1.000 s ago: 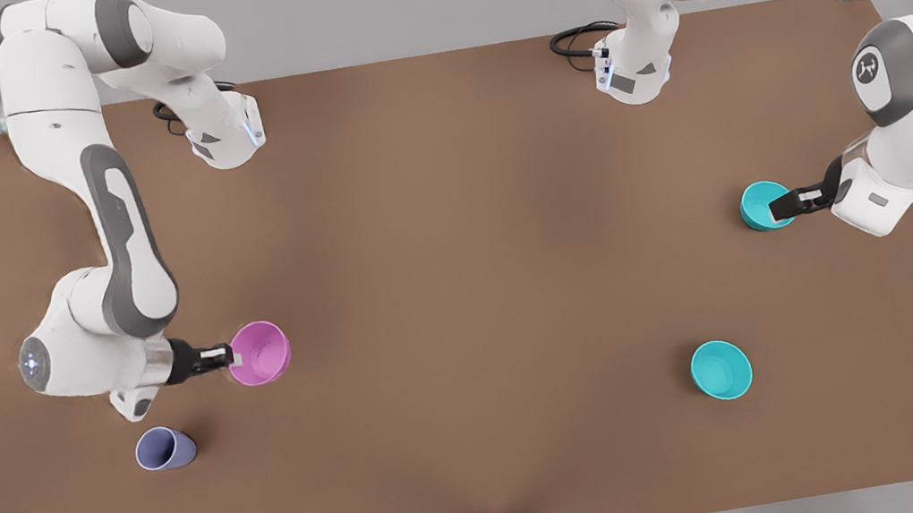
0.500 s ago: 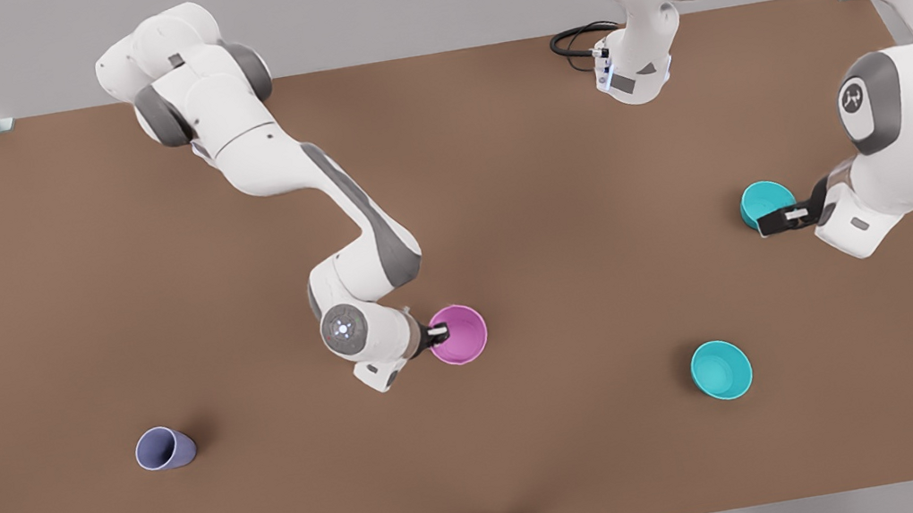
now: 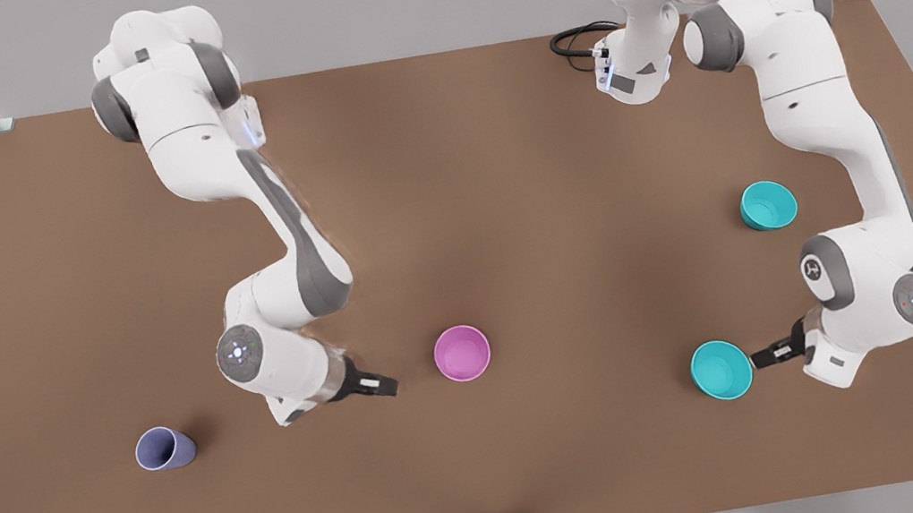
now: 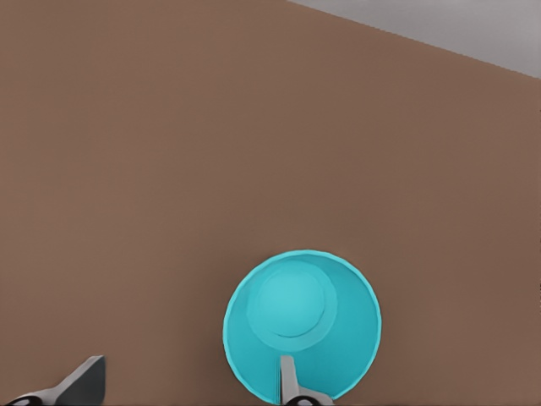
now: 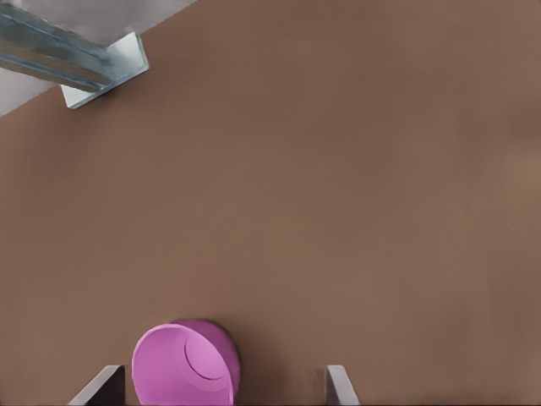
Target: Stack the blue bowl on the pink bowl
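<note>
The pink bowl stands upright near the table's middle, also seen as the pink bowl. My right gripper is open, a short way off the bowl toward the front view's left, not touching it. A turquoise blue bowl sits at the front right. My left gripper is open at its rim. One finger is over the bowl's inside, the other finger outside it.
A second look-alike turquoise bowl stands farther back on the front view's right. A lavender-blue cup sits at the front left. The brown table has metal frame posts at its edges.
The right gripper carried the pink bowl to the table's middle, let it go and drew back. The left gripper left the far turquoise bowl and moved to the nearer one.
</note>
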Tool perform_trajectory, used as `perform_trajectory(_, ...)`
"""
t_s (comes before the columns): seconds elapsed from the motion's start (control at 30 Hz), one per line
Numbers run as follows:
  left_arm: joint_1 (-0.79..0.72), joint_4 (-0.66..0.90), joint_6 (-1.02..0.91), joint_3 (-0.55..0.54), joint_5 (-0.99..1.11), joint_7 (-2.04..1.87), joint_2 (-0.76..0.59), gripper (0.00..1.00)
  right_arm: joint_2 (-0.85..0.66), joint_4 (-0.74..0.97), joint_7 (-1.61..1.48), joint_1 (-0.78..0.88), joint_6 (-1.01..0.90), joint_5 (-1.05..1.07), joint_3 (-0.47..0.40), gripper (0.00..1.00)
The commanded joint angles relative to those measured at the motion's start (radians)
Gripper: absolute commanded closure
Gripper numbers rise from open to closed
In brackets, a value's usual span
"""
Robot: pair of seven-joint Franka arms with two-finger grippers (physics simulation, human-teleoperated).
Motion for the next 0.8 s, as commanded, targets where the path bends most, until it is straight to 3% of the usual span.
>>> perform_trajectory(0.0, 0.001, -0.010, 0.087, -0.008, -0.013, 0.040, 0.017, 0.00, -0.028, 0.003, -0.342, -0.151, -0.351, -0.073, -0.016, 0.00)
perform_trajectory(0.1, -0.003, -0.036, 0.087, -0.020, -0.011, 0.046, 0.035, 0.00, -0.107, 0.104, -0.625, -0.286, -0.461, -0.317, -0.012, 0.00)
perform_trajectory(0.17, -0.003, -0.036, 0.087, -0.023, -0.013, 0.045, 0.049, 0.00, -0.299, 0.090, -0.582, -0.228, -0.713, -0.341, -0.009, 0.00)
perform_trajectory(0.2, -0.003, -0.036, 0.087, -0.030, -0.013, 0.045, 0.053, 0.00, -0.417, 0.009, -0.504, -0.222, -0.739, -0.343, 0.000, 0.00)
perform_trajectory(0.27, -0.003, -0.036, 0.087, -0.033, -0.013, 0.043, 0.075, 0.00, -0.658, -0.267, -0.472, -0.231, -0.596, -0.421, 0.044, 0.00)
perform_trajectory(0.33, -0.003, -0.036, 0.086, -0.036, -0.013, 0.043, 0.086, 0.00, -0.724, -0.399, -0.473, -0.257, -0.490, -0.423, 0.047, 0.00)
perform_trajectory(0.37, -0.003, -0.036, 0.086, -0.036, -0.013, 0.043, 0.092, 0.09, -0.726, -0.408, -0.473, -0.272, -0.472, -0.421, 0.049, 0.00)
perform_trajectory(0.4, -0.003, -0.036, 0.086, -0.036, -0.013, 0.043, 0.092, 0.34, -0.724, -0.419, -0.475, -0.288, -0.447, -0.421, 0.049, 0.00)
perform_trajectory(0.47, -0.003, -0.036, 0.083, -0.036, -0.014, 0.042, 0.092, 0.70, -0.718, -0.436, -0.472, -0.294, -0.408, -0.414, 0.049, 0.00)
perform_trajectory(0.5, -0.003, -0.036, 0.083, -0.036, -0.014, 0.040, 0.092, 0.76, -0.697, -0.420, -0.470, -0.288, -0.407, -0.412, 0.047, 0.00)
perform_trajectory(0.7, -0.007, -0.036, 0.069, -0.040, -0.051, 0.004, 0.083, 0.79, -0.632, -0.385, -0.478, -0.289, -0.415, -0.409, 0.038, 0.00)
perform_trajectory(0.77, -0.028, -0.036, -0.009, -0.040, -0.094, -0.062, 0.011, 0.79, -0.628, -0.384, -0.479, -0.289, -0.415, -0.411, 0.038, 0.00)
